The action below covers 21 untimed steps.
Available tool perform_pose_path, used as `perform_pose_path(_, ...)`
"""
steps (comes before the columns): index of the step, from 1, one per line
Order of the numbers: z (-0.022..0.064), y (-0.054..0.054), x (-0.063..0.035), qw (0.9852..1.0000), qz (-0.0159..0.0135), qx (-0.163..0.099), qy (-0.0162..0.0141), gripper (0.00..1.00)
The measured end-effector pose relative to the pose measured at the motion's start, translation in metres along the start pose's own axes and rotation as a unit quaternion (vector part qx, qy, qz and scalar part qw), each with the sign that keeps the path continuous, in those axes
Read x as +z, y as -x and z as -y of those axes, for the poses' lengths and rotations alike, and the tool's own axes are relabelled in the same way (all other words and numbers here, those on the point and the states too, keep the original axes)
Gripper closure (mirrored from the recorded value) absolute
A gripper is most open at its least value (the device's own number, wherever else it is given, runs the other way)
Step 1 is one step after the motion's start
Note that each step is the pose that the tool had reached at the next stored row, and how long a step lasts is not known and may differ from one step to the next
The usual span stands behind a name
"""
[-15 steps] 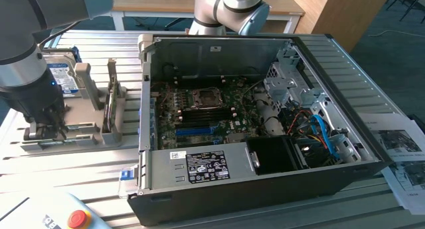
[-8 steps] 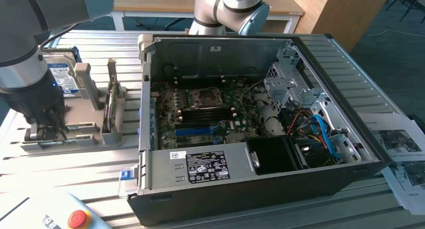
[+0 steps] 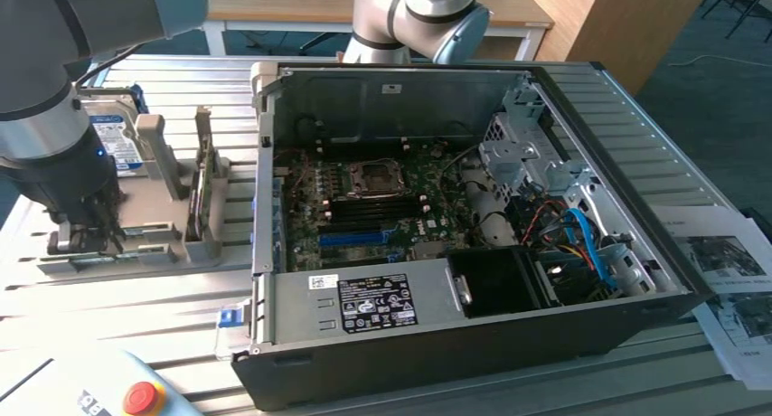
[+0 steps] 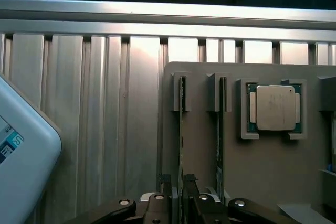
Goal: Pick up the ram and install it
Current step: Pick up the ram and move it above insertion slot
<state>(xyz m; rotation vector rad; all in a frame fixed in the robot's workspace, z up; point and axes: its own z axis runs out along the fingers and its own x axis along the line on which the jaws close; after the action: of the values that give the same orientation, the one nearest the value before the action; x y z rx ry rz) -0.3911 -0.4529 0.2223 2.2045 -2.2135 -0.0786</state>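
Gripper (image 4: 177, 181) jaws stand apart, straddling the middle of the ram (image 4: 182, 124), which stands on edge in its grey holder (image 4: 262, 171).

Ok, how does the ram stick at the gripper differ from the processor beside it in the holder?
The ram stands on edge in a slot; the processor lies flat in a square pocket, silver lid up. The ram is long and narrow, the processor square. The gripper, open, straddles the ram; the processor sits apart from it. Both rest in the same gray holder.
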Motion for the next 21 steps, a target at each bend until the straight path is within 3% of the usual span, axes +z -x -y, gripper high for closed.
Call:
perform_pose_path(11,0.0004,-0.0001,0.0080,1.0000,0.0000,0.000,0.0000,0.76)
perform_pose_path(21,0.0004,-0.0001,0.0085,0.9999,-0.0007,-0.014,0.0006,0.76)
